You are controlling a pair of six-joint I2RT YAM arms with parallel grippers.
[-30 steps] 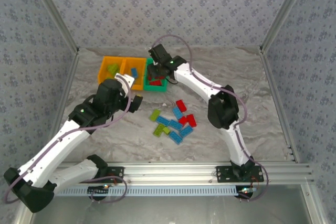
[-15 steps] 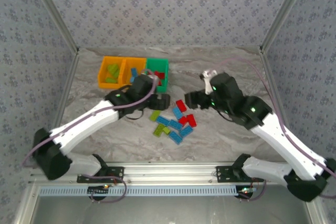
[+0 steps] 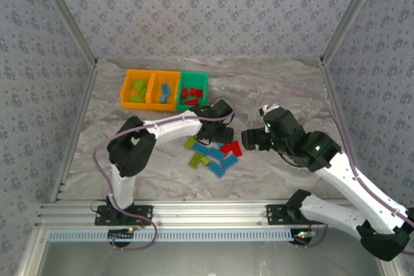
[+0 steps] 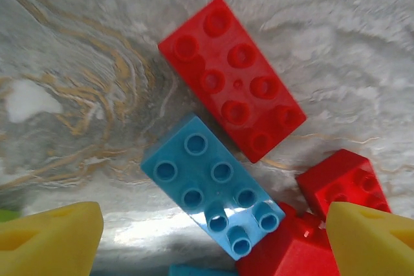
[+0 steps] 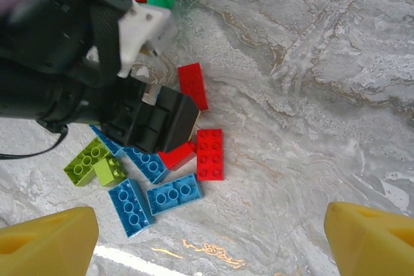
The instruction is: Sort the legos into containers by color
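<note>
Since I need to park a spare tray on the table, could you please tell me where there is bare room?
Bare table spreads right of the green bin toward the far right, and a strip runs between the loose legos and the near rail. Mid-table is crowded: the left fingers hover over the pile, the right fingers just beside it.

White arms (image 3: 169, 127), blk joints (image 3: 131, 150), yellow fingertips (image 4: 48, 240).
</note>
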